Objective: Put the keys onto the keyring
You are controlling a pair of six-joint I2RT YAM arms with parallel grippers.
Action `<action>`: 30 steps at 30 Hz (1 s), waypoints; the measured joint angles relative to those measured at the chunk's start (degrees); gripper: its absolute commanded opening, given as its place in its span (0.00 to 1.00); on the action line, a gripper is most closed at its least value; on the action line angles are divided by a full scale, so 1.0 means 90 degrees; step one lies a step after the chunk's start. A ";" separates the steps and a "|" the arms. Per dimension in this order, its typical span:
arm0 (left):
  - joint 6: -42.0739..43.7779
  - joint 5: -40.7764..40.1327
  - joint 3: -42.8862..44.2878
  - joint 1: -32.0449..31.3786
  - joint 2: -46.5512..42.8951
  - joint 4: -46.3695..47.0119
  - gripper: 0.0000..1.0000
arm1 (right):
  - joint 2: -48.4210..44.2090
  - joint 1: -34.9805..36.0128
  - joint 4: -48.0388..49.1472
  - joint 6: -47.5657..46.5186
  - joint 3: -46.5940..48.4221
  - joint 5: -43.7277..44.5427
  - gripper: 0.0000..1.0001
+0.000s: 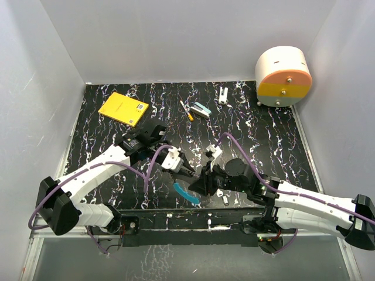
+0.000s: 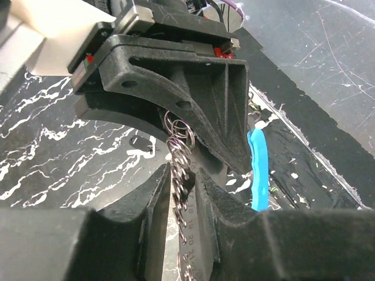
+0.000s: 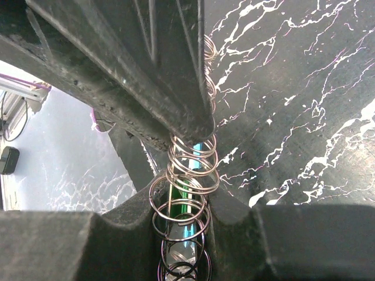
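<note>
Left wrist shows my left pincer (image 2: 181, 178) and right pincer (image 3: 183, 208) both clamped on one chain of small rings (image 2: 180, 153), curved blue piece just beside, so I should thread slowly without twisting.
</note>
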 measured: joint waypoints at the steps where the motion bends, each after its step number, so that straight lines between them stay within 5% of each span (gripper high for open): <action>1: 0.0034 -0.0017 -0.0010 -0.0010 0.0015 -0.0032 0.19 | 0.0000 0.0000 0.0000 0.0000 0.0002 -0.0007 0.08; 10: 0.0032 -0.0032 -0.0034 -0.0012 0.0022 -0.0073 0.00 | -0.0010 0.0000 -0.0158 0.0002 0.0002 0.0000 0.08; 19: -0.0775 -0.0199 -0.0034 -0.0053 -0.0022 0.0491 0.00 | -0.0308 -0.0007 -0.0192 0.0104 -0.0090 0.0180 0.08; 25: -0.1724 -0.0845 -0.0087 -0.0051 -0.0068 0.1188 0.24 | -0.0457 -0.0012 -0.0129 0.0338 -0.0306 0.0590 0.08; 30: -0.2438 -0.1615 -0.0321 0.0231 -0.0168 0.1795 0.26 | -0.0495 -0.0010 -0.0206 0.0789 -0.0517 0.1103 0.08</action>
